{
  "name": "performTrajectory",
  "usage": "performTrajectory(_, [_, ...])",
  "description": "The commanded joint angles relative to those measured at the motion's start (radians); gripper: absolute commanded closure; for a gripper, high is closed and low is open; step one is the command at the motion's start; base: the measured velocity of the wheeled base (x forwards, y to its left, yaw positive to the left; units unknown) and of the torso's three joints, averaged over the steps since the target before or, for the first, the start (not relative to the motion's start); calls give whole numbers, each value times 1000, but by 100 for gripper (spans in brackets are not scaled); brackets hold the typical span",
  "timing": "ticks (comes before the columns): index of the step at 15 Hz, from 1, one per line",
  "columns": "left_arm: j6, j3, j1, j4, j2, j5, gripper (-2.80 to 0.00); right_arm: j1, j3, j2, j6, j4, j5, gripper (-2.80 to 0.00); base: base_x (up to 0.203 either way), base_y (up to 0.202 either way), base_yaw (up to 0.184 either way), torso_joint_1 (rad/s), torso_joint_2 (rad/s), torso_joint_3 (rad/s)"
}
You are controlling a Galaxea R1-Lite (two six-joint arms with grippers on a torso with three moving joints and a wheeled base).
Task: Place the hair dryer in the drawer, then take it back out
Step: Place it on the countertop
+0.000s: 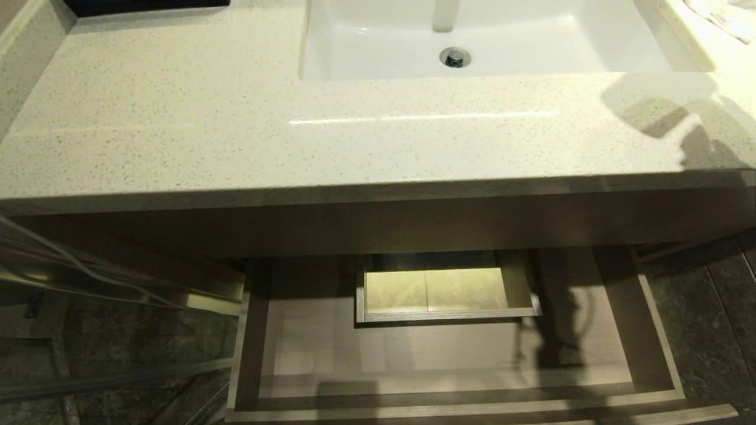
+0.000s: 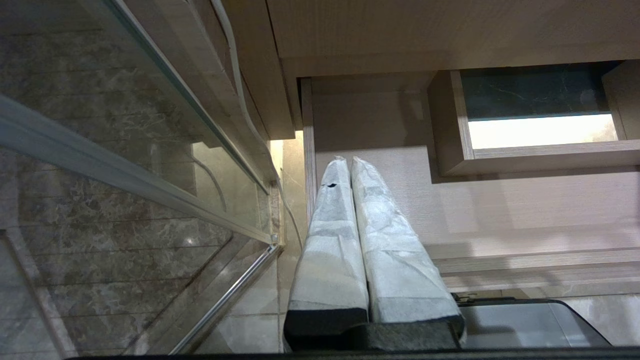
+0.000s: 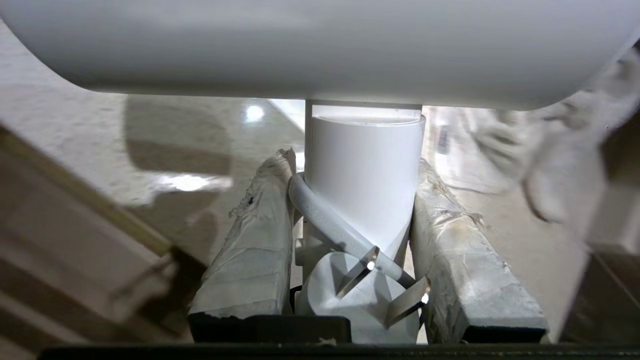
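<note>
In the right wrist view the white hair dryer stands with its handle between the taped fingers of my right gripper, which is shut on it. Its fat barrel runs across above the fingertips, and its white cord and plug prongs lie against the handle. It hangs over the speckled countertop; neither it nor that gripper shows in the head view. The drawer stands pulled out and empty, with its boxed cut-out at the back. My left gripper is shut and parked over the drawer's left side.
The speckled countertop carries a white sink, a black box at the far left and a white towel at the far right. A shadow falls on the counter's right end. A glass panel stands left of the drawer.
</note>
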Motion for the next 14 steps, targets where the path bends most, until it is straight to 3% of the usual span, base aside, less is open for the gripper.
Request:
performTrajectory(1, [0,2,-1,0,0,0,0,1,6,39,-25,113,206,0,0,0,0,23,-21,28])
performTrajectory(2, [0,1,-1,0,0,0,0,2,8,48,-49,181,263,0,0,0,0,0,0,0])
performTrajectory(4, [0,2,-1,0,0,0,0,1,8,63,-175,269,374,0,0,0,0,0,0,0])
performTrajectory(5, [0,1,-1,0,0,0,0,1,8,77,-228,288,403,0,0,0,0,0,0,0])
performTrajectory(7, [0,2,0,0,0,0,0,-1,5,83,-229,295,379,0,0,0,0,0,0,0])
performTrajectory(8, [0,0,-1,0,0,0,0,0,-1,86,-191,283,362,0,0,0,0,0,0,0])
performTrajectory(10, [0,1,-1,0,0,0,0,27,-2,93,-37,202,317,0,0,0,0,0,0,0])
performTrajectory(12, [0,1,-1,0,0,0,0,134,-3,102,103,129,183,0,0,0,0,0,0,0])
performTrajectory(14, [0,2,1,0,0,0,0,248,0,119,195,3,112,0,0,0,0,0,0,0])
